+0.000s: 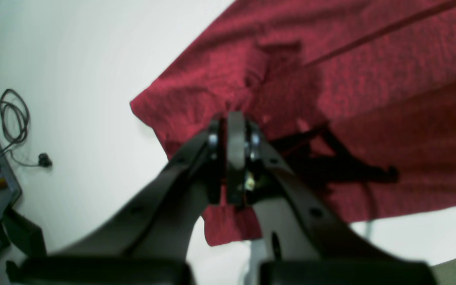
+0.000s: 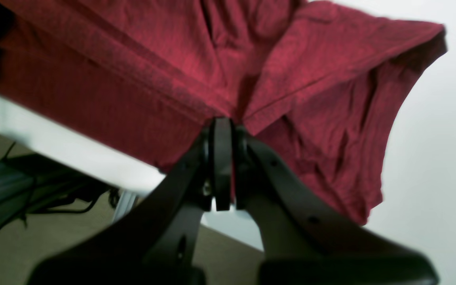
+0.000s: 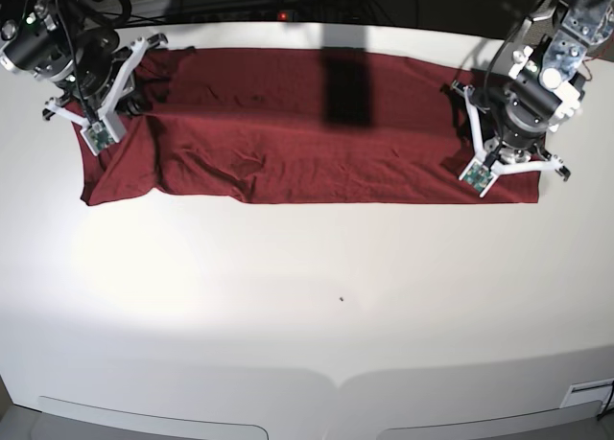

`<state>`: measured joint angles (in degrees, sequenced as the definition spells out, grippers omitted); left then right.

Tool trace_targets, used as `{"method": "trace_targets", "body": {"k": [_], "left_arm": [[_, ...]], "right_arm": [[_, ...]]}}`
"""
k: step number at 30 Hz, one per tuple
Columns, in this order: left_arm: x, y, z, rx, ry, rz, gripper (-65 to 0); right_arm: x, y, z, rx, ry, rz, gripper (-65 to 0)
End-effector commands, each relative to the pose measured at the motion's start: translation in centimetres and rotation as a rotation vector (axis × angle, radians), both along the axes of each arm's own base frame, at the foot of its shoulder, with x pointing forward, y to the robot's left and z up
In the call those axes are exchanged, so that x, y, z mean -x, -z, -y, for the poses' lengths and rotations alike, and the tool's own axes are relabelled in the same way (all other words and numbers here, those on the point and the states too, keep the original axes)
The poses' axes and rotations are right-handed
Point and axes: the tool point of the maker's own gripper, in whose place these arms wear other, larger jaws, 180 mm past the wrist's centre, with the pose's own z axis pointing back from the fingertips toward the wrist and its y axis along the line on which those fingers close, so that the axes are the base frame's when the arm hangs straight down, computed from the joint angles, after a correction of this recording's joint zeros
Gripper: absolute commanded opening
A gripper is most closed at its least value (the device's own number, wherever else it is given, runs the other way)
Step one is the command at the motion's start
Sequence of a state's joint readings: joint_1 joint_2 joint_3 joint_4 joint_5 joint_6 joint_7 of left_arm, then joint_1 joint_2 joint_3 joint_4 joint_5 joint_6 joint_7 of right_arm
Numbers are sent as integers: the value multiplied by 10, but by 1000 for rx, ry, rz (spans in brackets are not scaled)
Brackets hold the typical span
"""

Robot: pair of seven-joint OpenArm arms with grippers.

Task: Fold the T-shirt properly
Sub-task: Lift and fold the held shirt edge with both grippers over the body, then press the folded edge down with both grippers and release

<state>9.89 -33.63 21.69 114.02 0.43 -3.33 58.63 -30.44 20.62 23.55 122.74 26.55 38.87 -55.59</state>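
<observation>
Hiding both claw tips — bunched T-shirt (image 3: 288,143) fabric

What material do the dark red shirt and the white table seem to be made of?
The dark red T-shirt looks like thin, soft knit fabric with a matte finish: it wrinkles and shows a fine ribbed grain. The white table seems a hard, smooth, slightly glossy surface, perhaps laminate or plastic; it reflects light softly.

T-shirt (image 3: 288,138) plain dark red, no print. Table (image 3: 307,296) white. Both tools black: left (image 1: 236,118), right (image 2: 222,124).
</observation>
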Motion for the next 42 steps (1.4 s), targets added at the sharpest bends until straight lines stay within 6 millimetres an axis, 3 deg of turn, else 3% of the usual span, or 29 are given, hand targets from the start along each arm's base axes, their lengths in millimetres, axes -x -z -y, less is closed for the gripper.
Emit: {"method": "trace_targets", "body": {"k": [1, 12, 20, 24, 30, 31, 32, 34, 37, 39, 42], "left_arm": [[-9, -12, -9, -33, -9, 53, -650], [-11, -14, -7, -22, -6, 73, -650], [-11, -13, -5, -16, -7, 71, -650], [-11, -13, -5, -17, -7, 71, -650], [-11, -13, -5, -17, -7, 72, -650], [-11, -13, -5, -17, -7, 72, -650], [-11, -13, -5, -17, -7, 72, -635], [-11, -13, -5, -17, -7, 72, -498], [-10, -13, -6, -21, -10, 66, -348], [-10, -12, -8, -33, -15, 62, -312], [-12, -15, -12, -55, -22, 84, -310]], "right_arm": [[-1, -5, 3, 18, -5, 18, -650], [9, 28, 20, -27, 79, -57, -650], [-9, 46, 33, -85, 147, -40, -650], [-17, 46, 33, -108, 157, -28, -650], [-34, 32, 17, -205, 127, 17, -650], [-37, 30, 16, -210, 126, 26, -581], [-41, 28, 16, -212, 125, 36, -515], [-45, 25, 15, -217, 123, 50, -434], [-47, 23, 15, -220, 123, 55, -427], [-47, 24, 15, -219, 123, 54, -427], [-47, 23, 15, -221, 123, 56, -427]]}}
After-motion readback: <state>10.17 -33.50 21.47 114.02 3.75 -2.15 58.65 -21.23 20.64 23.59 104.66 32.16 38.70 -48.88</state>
